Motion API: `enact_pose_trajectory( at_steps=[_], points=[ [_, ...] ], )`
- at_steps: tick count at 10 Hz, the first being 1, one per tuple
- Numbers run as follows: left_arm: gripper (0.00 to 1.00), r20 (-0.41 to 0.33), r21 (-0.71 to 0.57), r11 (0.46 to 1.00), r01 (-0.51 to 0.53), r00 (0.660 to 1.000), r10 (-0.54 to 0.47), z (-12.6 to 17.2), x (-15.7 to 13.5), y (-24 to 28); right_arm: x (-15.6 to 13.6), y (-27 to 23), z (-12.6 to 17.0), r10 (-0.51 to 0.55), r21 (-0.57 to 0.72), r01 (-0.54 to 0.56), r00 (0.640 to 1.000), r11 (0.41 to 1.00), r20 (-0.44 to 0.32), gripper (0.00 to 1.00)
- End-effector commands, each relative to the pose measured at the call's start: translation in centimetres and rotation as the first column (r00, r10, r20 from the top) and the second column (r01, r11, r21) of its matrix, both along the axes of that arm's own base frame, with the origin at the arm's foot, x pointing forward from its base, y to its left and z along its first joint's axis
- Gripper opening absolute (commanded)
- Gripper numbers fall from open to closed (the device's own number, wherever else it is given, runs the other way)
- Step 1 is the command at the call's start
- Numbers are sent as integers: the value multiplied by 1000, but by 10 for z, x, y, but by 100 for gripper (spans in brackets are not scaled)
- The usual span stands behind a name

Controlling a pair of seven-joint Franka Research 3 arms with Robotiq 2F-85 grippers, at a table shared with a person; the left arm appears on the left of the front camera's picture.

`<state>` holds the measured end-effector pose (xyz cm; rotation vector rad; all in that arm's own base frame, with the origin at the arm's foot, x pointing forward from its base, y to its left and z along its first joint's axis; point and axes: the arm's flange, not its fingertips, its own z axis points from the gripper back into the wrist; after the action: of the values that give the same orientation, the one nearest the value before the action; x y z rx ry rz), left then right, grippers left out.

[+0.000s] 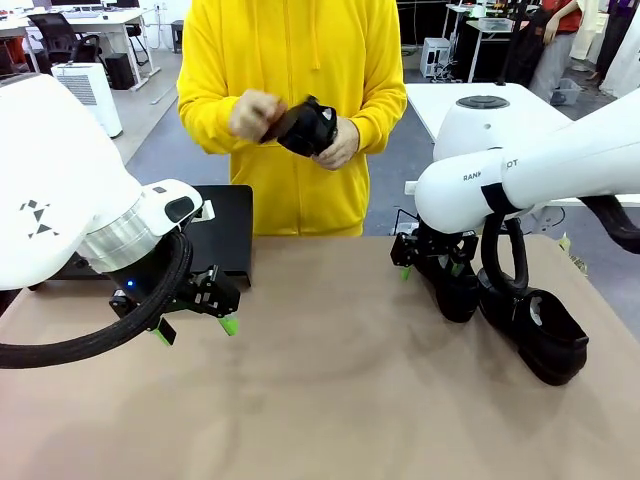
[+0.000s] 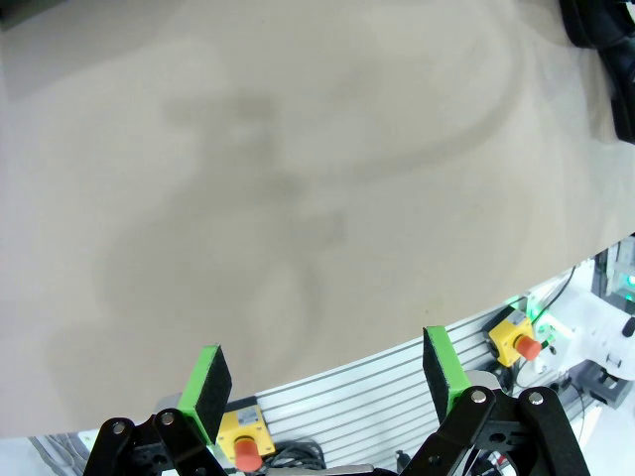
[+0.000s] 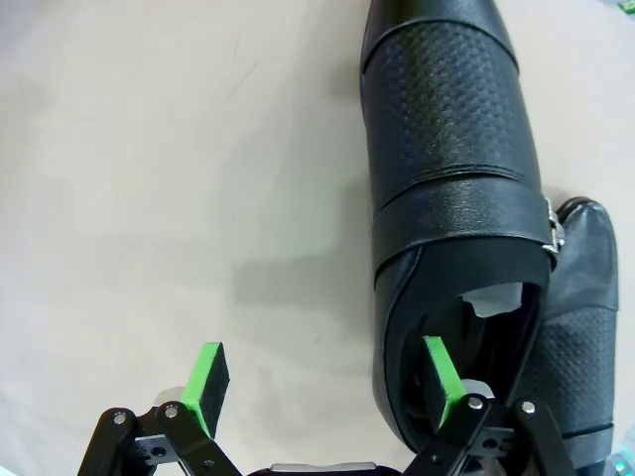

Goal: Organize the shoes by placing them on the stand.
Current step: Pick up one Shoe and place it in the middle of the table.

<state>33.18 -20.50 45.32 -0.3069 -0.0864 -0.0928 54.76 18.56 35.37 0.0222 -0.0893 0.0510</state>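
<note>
**Three shoes in view, both grippers open**

Three black shoes can be counted. One shoe is up in the air, in the hands of a person in a yellow hoodie at the far side of the table. The other two lie side by side on the table's right part, touching each other: the strap shoe and the second shoe.

The strap shoe is of glossy leather with a field of small punched dots. It has a smooth rounded toe, a wide strap with a metal buckle, and white paper inside the opening. The second shoe has the same dotted leather.

There is one stand, a flat matte black panel at the back left, partly hidden behind the left arm.

The right gripper is open. One green pad is over the strap shoe's opening and the other is over the bare table. The left gripper is also open and holds nothing, above the plain beige table cover.
</note>
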Motion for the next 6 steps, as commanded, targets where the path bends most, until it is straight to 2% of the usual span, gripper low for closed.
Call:
enact_pose_trajectory(
  at_steps=[1,6],
  points=[
    [100,-4,-7,1000,1,1000,-1,0,0,1,10,5,2,9,-39,-9,1000,999,-3,100],
    [100,-4,-7,1000,1,1000,-1,0,0,1,8,6,-4,11,-47,-12,1000,999,-22,100]
  ],
)
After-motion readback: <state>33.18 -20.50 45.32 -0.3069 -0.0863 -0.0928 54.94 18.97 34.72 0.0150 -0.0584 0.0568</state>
